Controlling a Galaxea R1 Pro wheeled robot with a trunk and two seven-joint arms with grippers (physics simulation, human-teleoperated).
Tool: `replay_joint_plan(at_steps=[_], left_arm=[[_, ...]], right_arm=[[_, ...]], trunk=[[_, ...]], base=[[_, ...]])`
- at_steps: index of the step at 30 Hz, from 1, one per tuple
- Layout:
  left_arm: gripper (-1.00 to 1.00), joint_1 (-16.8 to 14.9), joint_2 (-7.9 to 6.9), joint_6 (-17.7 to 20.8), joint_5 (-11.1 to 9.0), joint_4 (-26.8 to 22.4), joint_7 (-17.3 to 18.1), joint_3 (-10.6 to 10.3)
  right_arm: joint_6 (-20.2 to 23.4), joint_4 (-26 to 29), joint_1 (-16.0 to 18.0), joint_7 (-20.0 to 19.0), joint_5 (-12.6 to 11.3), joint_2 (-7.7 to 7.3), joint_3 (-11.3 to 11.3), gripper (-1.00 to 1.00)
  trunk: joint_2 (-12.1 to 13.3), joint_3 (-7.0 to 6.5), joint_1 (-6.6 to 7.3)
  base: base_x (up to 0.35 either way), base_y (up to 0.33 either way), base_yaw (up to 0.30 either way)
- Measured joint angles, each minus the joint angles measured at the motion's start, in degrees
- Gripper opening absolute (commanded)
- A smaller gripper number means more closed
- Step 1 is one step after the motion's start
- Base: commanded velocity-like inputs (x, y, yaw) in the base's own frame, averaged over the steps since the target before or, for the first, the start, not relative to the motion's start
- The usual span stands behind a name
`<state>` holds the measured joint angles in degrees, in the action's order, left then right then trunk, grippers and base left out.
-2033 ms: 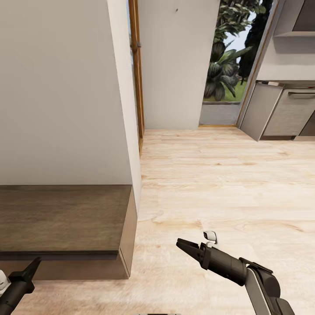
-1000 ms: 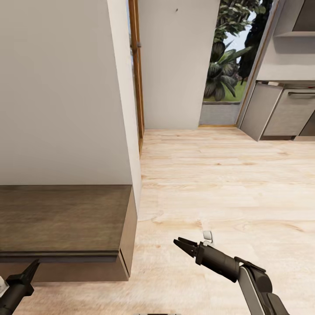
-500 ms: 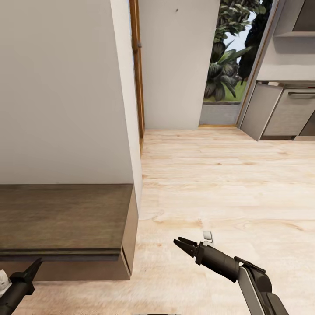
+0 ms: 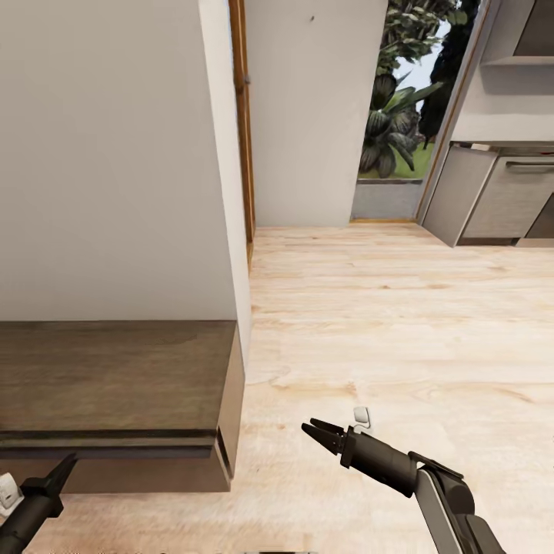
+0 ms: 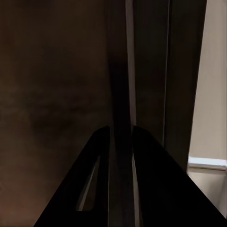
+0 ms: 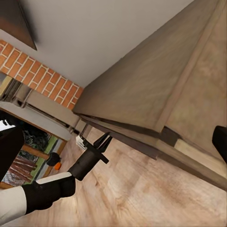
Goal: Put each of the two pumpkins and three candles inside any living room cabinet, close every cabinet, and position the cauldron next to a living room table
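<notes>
Cabinet point(image 4: 108, 381) count is one: a long, low dark brown wooden unit at the lower left of the head view, set against the white wall point(image 4: 108, 154), its flat top bare. Its front edge stands a little proud of the body below, and the right wrist view shows a thin pale strip in the seam under the overhanging top point(image 6: 142, 94); a drawer is slightly out, and a strip of its dark inside shows.

Two grippers show. The left gripper point(image 4: 60, 466) sits at the bottom left corner of the head view, just before the cabinet's front; in the left wrist view its two dark fingers point(image 5: 94, 161) stand almost together with a narrow slit between them, close against the dark wood, and they hold the drawer's front edge. The right gripper point(image 4: 315, 431) hangs over the pale plank floor point(image 4: 400, 308) at lower centre, its jaws wide open and empty.

The small white object point(image 4: 363, 416) just beyond the right gripper is its wrist camera. Grey kitchen units point(image 4: 500, 192) stand at the upper right, beside an opening onto garden plants point(image 4: 396, 115).
</notes>
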<state>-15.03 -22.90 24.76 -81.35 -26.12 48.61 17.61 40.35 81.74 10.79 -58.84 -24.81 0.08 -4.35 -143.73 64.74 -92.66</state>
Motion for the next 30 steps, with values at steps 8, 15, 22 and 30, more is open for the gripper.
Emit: replay_joint_plan(at_steps=[8, 15, 22, 30], left_arm=[[-1.00, 0.1, 0.07, 0.0, 1.1, -0.8, 0.0, -1.0], [-1.00, 0.1, 0.16, 0.0, 1.3, -1.0, 0.0, -1.1], [-1.00, 0.0, 0.16, 0.0, 1.3, -1.0, 0.0, -1.2], [-1.00, 0.0, 0.21, -0.1, 1.2, -1.0, 0.0, -1.1]], right_arm=[[0.0, 0.0, 0.0, 0.0, 0.0, 0.00, 0.0, 1.00], [0.0, -0.1, 0.0, 0.0, 0.0, 0.00, 0.1, 1.00], [-0.1, 0.0, 0.0, 0.0, 0.0, 0.00, 0.1, 1.00], [-0.1, 0.0, 0.0, 0.0, 0.0, 0.00, 0.1, 1.00]], trunk=[[0.0, 0.00, 0.00], [0.0, 0.00, 0.00], [0.0, 0.00, 0.00], [0.0, 0.00, 0.00]], base=[[-0.088, 0.054, 0.000], [-0.051, 0.016, 0.000], [-0.114, 0.001, 0.000], [-0.044, 0.000, 0.000]])
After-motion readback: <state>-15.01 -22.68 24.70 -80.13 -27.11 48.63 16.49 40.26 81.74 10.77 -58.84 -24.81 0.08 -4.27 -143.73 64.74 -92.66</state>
